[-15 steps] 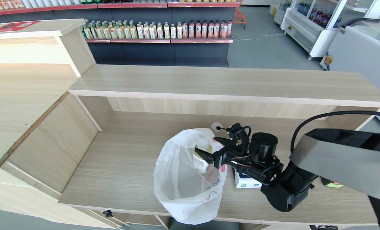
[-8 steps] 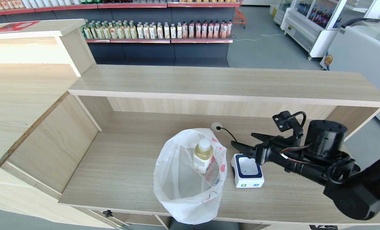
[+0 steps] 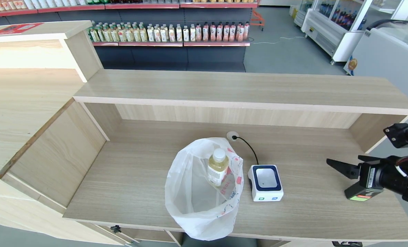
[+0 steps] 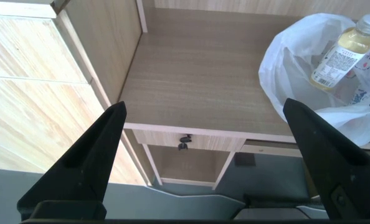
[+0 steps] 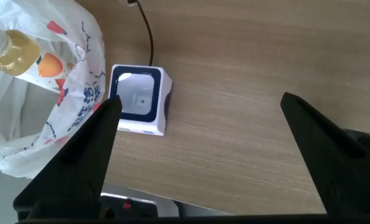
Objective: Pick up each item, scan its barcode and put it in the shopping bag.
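Item lies at the right end of the worktop, close under the right tool, which is open and empty. That arm looks nearest.

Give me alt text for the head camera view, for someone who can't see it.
A bottle of pale drink sits inside an open white shopping bag on a wooden counter, with a white scanner beside it. The right gripper hangs over the counter's right end, jaws open and empty, near a small dark item.
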You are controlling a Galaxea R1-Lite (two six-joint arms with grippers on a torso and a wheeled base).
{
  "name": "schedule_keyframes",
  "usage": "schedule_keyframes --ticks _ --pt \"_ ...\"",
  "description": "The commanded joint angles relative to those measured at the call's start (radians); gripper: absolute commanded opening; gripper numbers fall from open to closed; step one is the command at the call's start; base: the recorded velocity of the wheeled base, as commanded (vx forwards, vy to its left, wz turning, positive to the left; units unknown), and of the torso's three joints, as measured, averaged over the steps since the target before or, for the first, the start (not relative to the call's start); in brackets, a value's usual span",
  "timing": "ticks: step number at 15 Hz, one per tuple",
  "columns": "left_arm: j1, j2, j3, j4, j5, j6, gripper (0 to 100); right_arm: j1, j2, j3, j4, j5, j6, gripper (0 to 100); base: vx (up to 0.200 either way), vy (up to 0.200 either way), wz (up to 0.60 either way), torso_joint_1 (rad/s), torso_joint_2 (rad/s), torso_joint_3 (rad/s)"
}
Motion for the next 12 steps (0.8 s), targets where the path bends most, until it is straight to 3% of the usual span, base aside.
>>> schedule_keyframes --ticks 1,7,12 --pt "0.000 0.000 0.000 0.000 0.000 0.000 100 -0.021 -0.122 0.041 0.054 0.001 0.007 100 0.000 0.000 0.00 0.000 0.00 0.000" --pt "0.000 0.000 0.000 0.000 0.000 0.000 100 -0.025 -0.154 0.049 0.091 0.001 0.011 100 0.000 0.000 0.00 0.000 0.00 0.000" --pt "0.000 0.000 0.000 0.000 0.003 0.001 100 -0.040 -0.169 0.093 0.091 0.002 0.011 100 0.000 -0.200 0.00 0.000 0.00 0.006"
